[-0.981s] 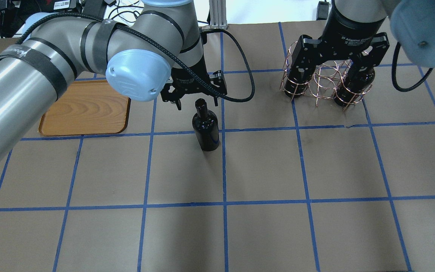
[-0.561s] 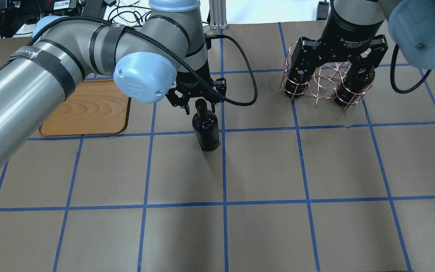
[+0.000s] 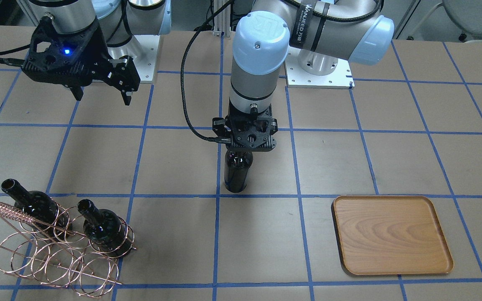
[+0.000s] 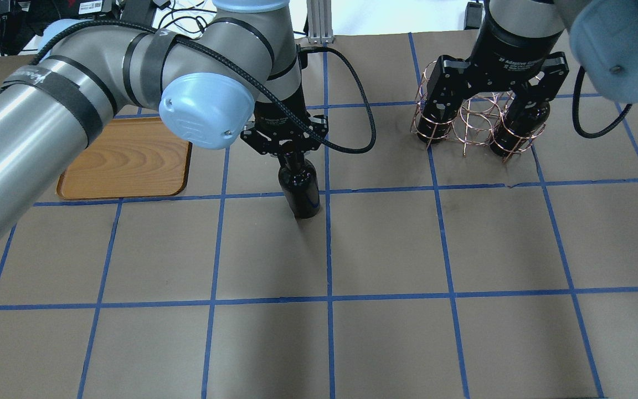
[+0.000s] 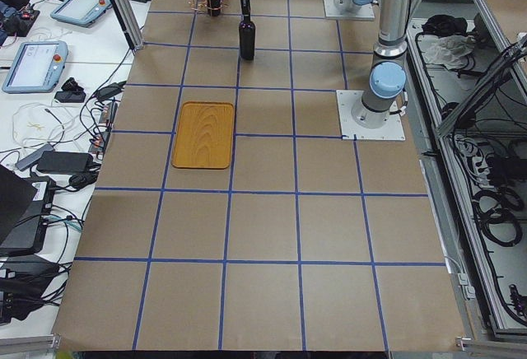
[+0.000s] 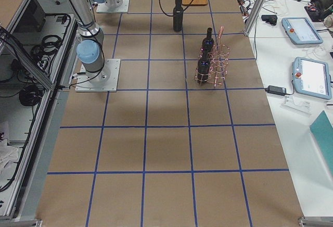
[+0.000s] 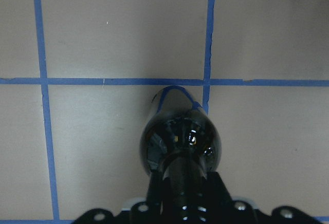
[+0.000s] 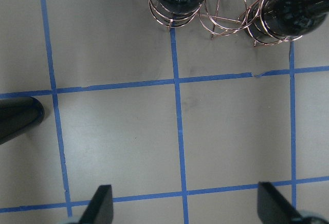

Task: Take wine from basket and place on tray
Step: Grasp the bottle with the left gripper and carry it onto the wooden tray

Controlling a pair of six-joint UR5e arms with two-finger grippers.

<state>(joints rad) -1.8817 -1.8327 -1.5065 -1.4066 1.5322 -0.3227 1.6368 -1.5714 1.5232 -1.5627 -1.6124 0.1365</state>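
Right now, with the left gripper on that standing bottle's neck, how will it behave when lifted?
The wine bottle looks like glossy glass, so it may slip in the left gripper, which holds only the narrow neck. Tall on a small base, it could tip if nudged. Likely heavy and breakable; set it down gently.

Three bottles, one basket, one tray

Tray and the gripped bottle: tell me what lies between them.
Only bare, blue-taped table paper lies between the bottle and the tray, as the front-facing view shows.
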